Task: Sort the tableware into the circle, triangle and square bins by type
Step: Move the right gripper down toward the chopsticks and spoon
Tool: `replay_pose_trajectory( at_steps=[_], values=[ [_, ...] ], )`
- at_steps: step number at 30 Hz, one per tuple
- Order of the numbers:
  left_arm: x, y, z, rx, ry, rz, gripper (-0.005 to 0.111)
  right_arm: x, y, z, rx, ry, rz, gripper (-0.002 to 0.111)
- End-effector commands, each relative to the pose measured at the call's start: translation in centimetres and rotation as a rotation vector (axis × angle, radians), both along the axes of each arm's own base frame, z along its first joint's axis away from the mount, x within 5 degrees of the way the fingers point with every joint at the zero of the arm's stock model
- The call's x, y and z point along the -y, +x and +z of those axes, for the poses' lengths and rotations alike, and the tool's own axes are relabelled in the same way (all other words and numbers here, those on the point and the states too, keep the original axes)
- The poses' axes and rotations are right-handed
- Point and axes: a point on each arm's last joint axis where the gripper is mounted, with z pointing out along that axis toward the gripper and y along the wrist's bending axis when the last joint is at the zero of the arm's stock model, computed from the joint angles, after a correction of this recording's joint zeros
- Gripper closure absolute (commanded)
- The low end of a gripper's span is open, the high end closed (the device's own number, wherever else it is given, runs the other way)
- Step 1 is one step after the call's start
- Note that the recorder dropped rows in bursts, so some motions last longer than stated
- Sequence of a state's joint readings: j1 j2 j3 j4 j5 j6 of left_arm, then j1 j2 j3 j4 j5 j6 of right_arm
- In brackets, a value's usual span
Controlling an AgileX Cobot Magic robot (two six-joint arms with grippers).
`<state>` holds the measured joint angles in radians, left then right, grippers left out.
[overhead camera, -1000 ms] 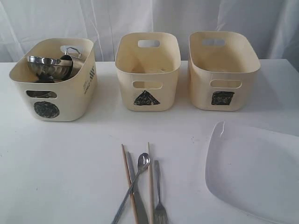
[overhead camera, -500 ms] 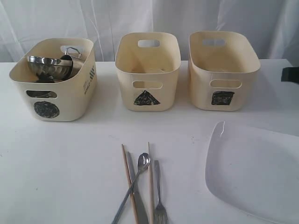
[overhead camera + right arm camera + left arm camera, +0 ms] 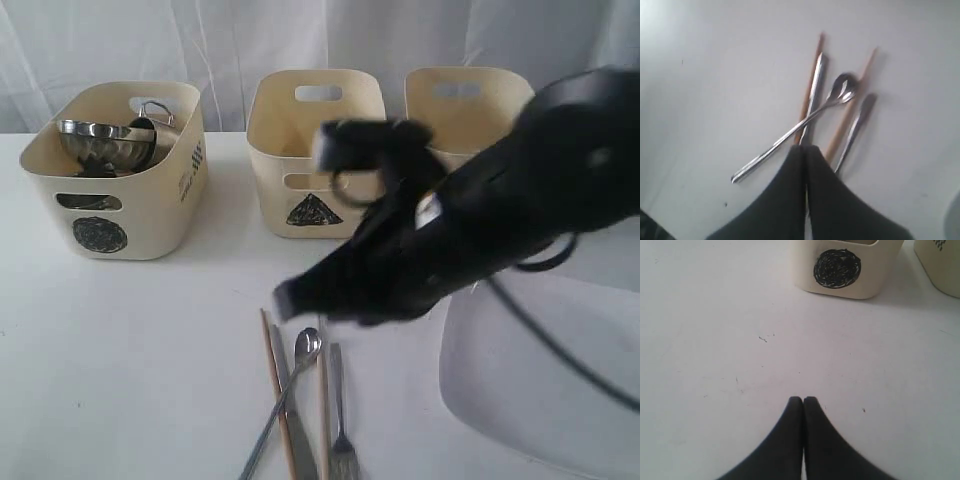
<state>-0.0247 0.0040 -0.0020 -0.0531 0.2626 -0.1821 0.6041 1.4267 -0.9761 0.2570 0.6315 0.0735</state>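
Left gripper (image 3: 803, 400): jaws are pressed together tip to tip, nothing is held, and it is poised over the bare white table (image 3: 715, 350), with the circle bin (image 3: 875, 270) seen beyond its tips. Right gripper (image 3: 805, 147): jaws are likewise closed flat against each other and nothing is gripped; it is carried on a black, motion-blurred arm (image 3: 480, 220) reaching across the middle of the exterior view, the tips being placed over the cutlery group; contact with the cutlery cannot be determined. Cutlery group, laid on the table near the front edge: steel spoon (image 3: 805, 120), lying slantwise across the knife (image 3: 814, 85); fork (image 3: 856, 127), outermost on the plate side; two wooden chopsticks (image 3: 850, 105), one on each side of the knife. Large white plate (image 3: 530, 400): set on the table to the right of the cutlery, apart from it. Three cream bins are ranged along the back. The circle bin stands on the left and holds a steel bowl (image 3: 105, 142), tilted, with the steel handled mug (image 3: 153, 112) behind it, only partly seen. Triangle bin (image 3: 268, 150): centre, partly covered by the arm. Square bin (image 3: 450, 120): right, its front hidden by the arm.
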Motion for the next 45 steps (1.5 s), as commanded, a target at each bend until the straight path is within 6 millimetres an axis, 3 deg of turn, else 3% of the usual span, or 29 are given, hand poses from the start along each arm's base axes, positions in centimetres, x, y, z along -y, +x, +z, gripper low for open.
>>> replay_pose_trajectory(
  at_steps=[1, 6, 20, 27, 30, 36, 40, 45],
  values=[
    [0.0, 0.0, -0.1, -0.004, 0.002, 0.002, 0.107, -4.9, -0.5, -2.7, -0.053, -0.078, 0.150, 0.108],
    [0.0, 0.0, -0.1, -0.004, 0.002, 0.002, 0.107, -7.1, 0.3, -3.4, -0.043, -0.076, 0.177, 0.108],
    [0.0, 0.0, -0.1, -0.004, 0.002, 0.002, 0.107, -8.1, 2.1, -2.7, 0.161, 0.051, 0.125, 0.108],
    [0.0, 0.0, -0.1, -0.004, 0.002, 0.002, 0.107, -7.9, 1.7, -3.1, 0.062, 0.050, 0.063, 0.107],
    [0.0, 0.0, -0.1, -0.004, 0.002, 0.002, 0.107, -7.8, 1.4, -3.3, 0.026, 0.027, 0.067, 0.097],
    [0.0, 0.0, -0.1, -0.004, 0.002, 0.002, 0.107, -7.5, 1.0, -3.6, -0.026, -0.008, 0.077, 0.062],
    [0.0, 0.0, -0.1, -0.004, 0.002, 0.002, 0.107, -7.6, 1.2, -4.6, -0.076, -0.019, 0.035, 0.059],
    [0.0, 0.0, -0.1, -0.004, 0.002, 0.002, 0.107, -8.3, 1.8, -8.7, -0.198, -0.073, -0.048, 0.059]
  ],
)
